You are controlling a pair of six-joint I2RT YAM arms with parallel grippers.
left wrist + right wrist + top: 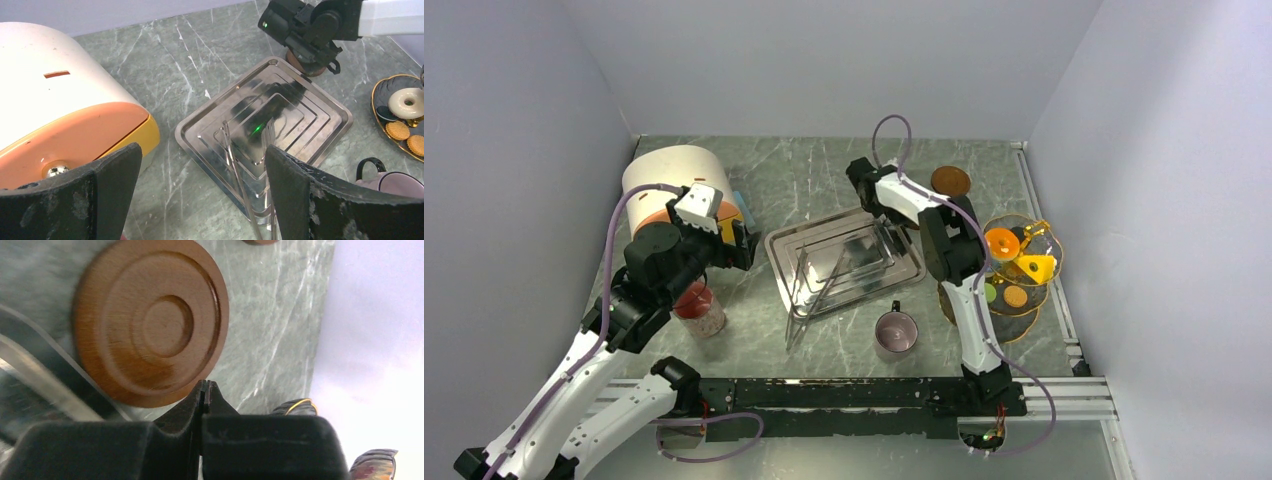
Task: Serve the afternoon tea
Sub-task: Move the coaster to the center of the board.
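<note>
The pinkish-grey mug (895, 332) stands in front of the steel tray (844, 258); it also shows in the left wrist view (395, 182). The round treats lie on a tiered glass stand (1046, 300) at the right: orange (1001, 243), green (990, 293), a cream ring (407, 102) and cookies (397, 130). My left gripper (736, 246) is open and empty, its jaws wide apart (202, 200) by the tray's left corner. My right gripper (864, 185) is shut and empty (205, 390), over a brown wooden coaster (150, 320) at the tray's back right corner.
Metal tongs (814, 285) lie on the tray. A white and orange container (674, 180) stands at the back left. A red-lidded jar (699, 308) stands under my left arm. A second wooden coaster (950, 181) lies behind the stand.
</note>
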